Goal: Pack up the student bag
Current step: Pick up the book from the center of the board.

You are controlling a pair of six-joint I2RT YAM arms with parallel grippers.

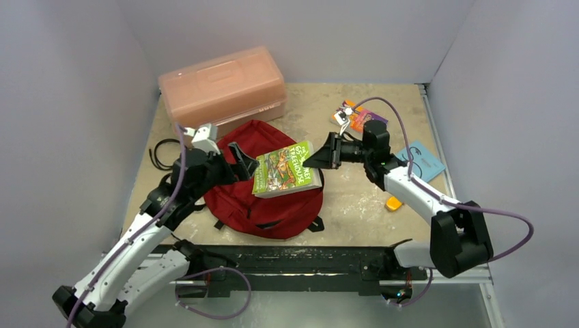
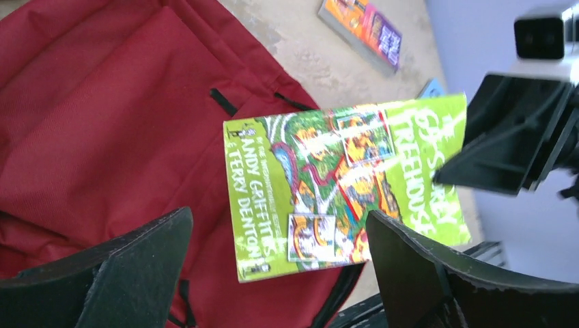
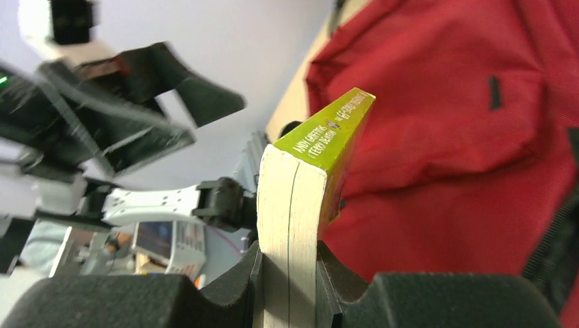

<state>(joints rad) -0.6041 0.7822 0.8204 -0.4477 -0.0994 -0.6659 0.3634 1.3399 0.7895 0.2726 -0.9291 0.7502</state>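
Right gripper (image 3: 290, 287): I'm watching it clamping the book (image 1: 285, 169) by its page edge — above the bag (image 1: 273, 212).
Left gripper (image 1: 244, 161): jaws are gaping wide, holding nothing.
Bag: lying flat between the arms, beneath the book.

Soft, even light from above, faint shadows only. Top view sharp. Left wrist: book (image 2: 341, 184) beyond fingers (image 2: 423, 273) sharp, cover lettering readable. Right wrist: bg left of fingers (image 3: 171, 301) smeared, washed out.
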